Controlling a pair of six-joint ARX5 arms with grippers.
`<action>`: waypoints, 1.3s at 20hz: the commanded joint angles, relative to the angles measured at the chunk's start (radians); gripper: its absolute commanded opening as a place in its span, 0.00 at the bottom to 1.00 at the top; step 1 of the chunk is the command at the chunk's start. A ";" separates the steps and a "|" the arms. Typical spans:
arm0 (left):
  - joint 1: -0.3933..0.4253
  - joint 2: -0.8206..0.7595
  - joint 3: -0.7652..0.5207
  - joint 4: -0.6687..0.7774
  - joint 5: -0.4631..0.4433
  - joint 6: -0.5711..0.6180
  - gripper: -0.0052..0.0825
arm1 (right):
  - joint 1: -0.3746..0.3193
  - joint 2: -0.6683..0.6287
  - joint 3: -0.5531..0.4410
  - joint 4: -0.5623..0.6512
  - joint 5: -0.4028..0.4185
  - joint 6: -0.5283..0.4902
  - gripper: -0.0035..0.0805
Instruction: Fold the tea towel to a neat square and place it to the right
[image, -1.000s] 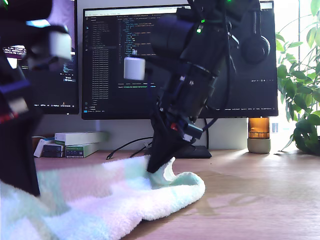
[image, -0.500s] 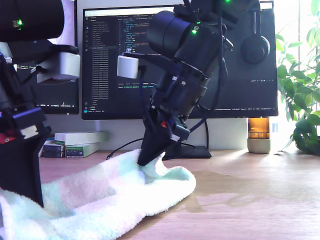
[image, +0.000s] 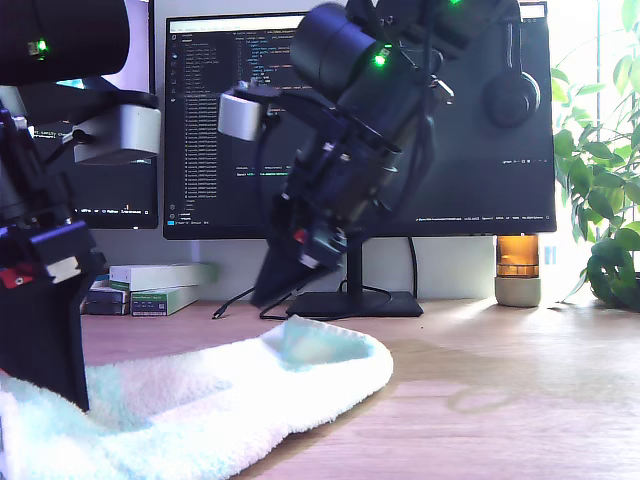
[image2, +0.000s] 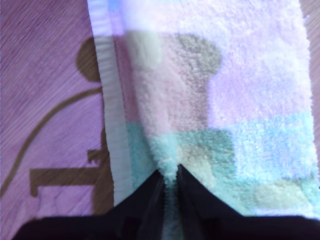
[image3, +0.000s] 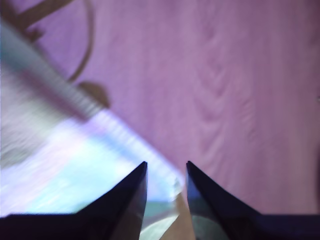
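The tea towel (image: 250, 390), white and fluffy, lies folded over on the wooden desk from the exterior view's left to its middle. My first gripper (image: 62, 398) stands low at the exterior view's left. Its wrist view shows the first gripper (image2: 170, 172) shut on a bunched ridge of the tea towel (image2: 240, 100), near the ribbed edge stripe. My second gripper (image: 262, 295) hangs tilted just above the towel's far fold, clear of it. In its own view my second gripper (image3: 166, 167) is open with nothing between the fingers, over a corner of the tea towel (image3: 85, 160).
A monitor (image: 470, 150) on a black stand base (image: 350, 303) rises behind the towel, with a cable (image: 240, 295) beside it. Small boxes (image: 150, 285) sit at the exterior view's back left. An amber jar (image: 518, 270) and a plant (image: 605, 200) stand at its right. Bare desk (image: 500, 390) lies right of the towel.
My second gripper has let go of the towel's fold and risen off it toward the exterior view's left. The released fold has dropped into a low, rounded hump. The first arm has barely moved.
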 joint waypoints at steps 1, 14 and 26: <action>0.004 0.011 -0.011 0.000 0.000 0.003 0.13 | 0.010 0.021 0.006 0.032 0.019 0.005 0.30; 0.009 0.008 -0.011 0.013 0.004 0.015 0.04 | 0.011 0.002 0.042 -0.089 -0.053 0.054 0.25; 0.000 -0.174 -0.002 0.036 -0.145 0.084 0.04 | 0.018 0.002 0.043 -0.136 -0.203 -0.089 0.40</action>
